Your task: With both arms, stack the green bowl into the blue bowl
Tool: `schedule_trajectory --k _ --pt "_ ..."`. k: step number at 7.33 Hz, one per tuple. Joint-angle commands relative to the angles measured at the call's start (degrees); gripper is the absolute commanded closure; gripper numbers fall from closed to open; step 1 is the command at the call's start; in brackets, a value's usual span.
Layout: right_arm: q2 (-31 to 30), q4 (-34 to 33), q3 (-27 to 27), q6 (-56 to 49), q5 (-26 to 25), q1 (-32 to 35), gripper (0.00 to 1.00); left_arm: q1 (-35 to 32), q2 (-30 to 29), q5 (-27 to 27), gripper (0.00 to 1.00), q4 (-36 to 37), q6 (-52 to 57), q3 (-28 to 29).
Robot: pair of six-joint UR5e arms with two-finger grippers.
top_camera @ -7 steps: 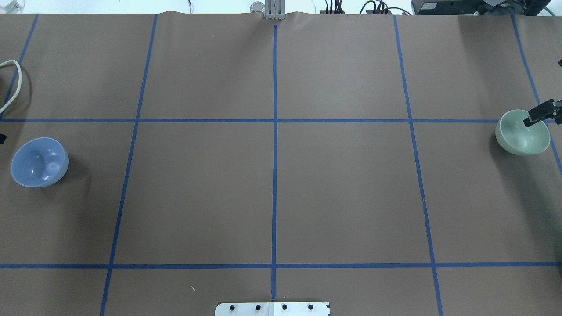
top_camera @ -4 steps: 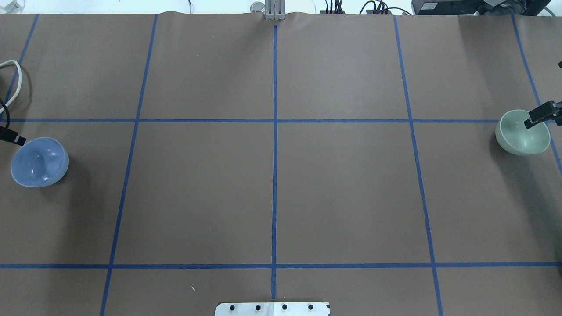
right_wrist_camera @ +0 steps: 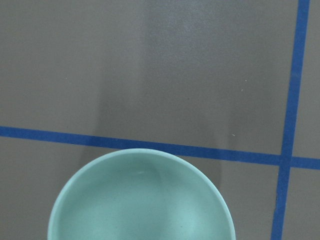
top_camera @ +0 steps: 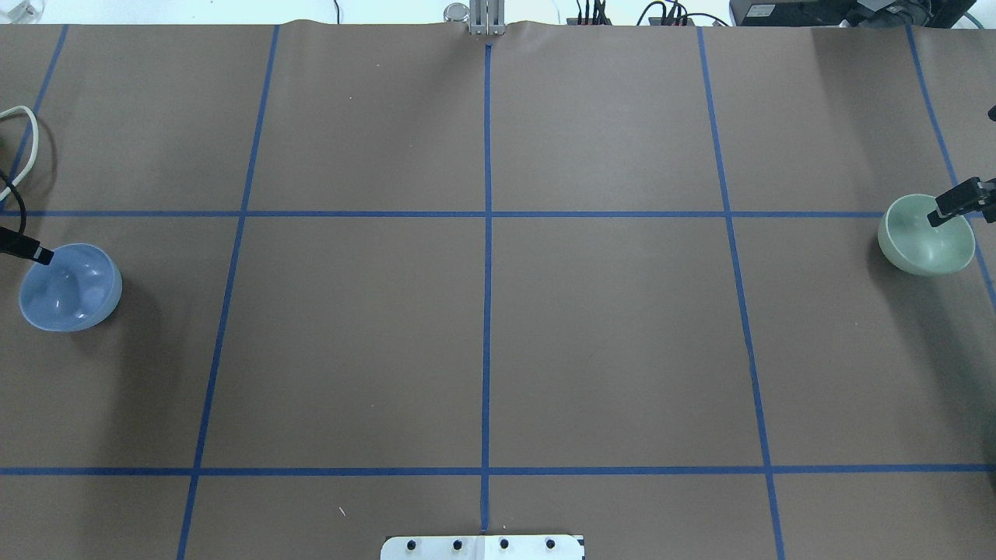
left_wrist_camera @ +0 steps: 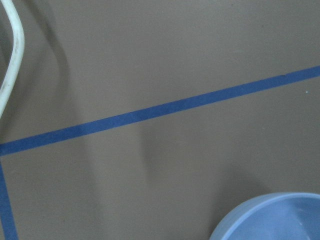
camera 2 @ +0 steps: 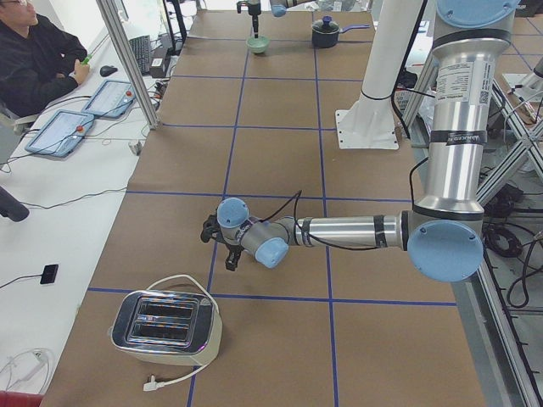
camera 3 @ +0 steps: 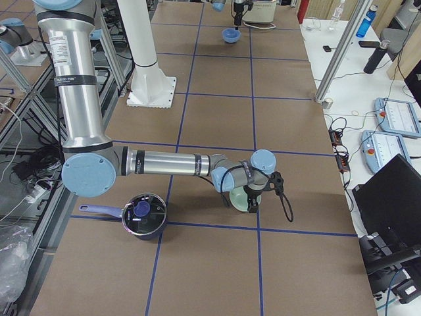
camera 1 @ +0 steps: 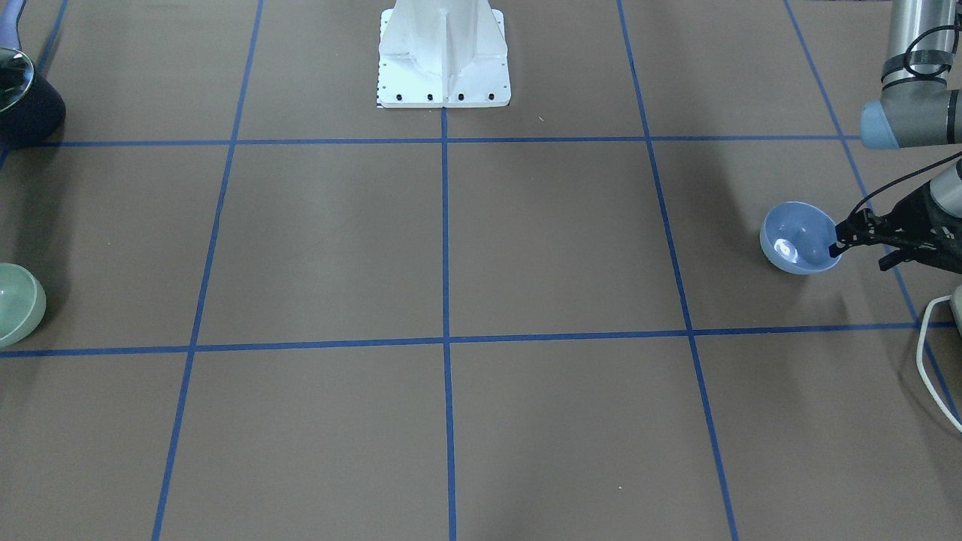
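Holds left gripper (camera 1: 860, 255) spread wide at blue bowl's (top_camera: 70, 288) outer rim near table's (top_camera: 498, 327) left end, hangs one right gripper (camera 3: 252, 203) finger (top_camera: 951, 204) over green bowl (top_camera: 926, 241) near right end (spread wide there too), bowls well apart.

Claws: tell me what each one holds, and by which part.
Neither holds anything. Left claw sits at the blue bowl's rim, right claw at the green bowl's rim.
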Motion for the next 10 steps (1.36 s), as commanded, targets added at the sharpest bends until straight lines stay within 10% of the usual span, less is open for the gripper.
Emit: schedule_trajectory --k 1,7,10 --pt "-0.2 -0.1 -0.5 -0.1 0.2 0.0 0.00 0.8 0.2 0.0 0.03 -0.1 -0.5 -0.1" --pt "0.1 0.6 -4.9 -1.4 -0.3 -0.1 0.07 1.9 0.2 0.0 0.06 -1.4 -1.8 -0.1" --pt "1.2 0.4 -4.9 -1.0 0.2 -0.1 0.39 2.0 0.2 0.0 0.42 -1.4 -2.0 -0.2"
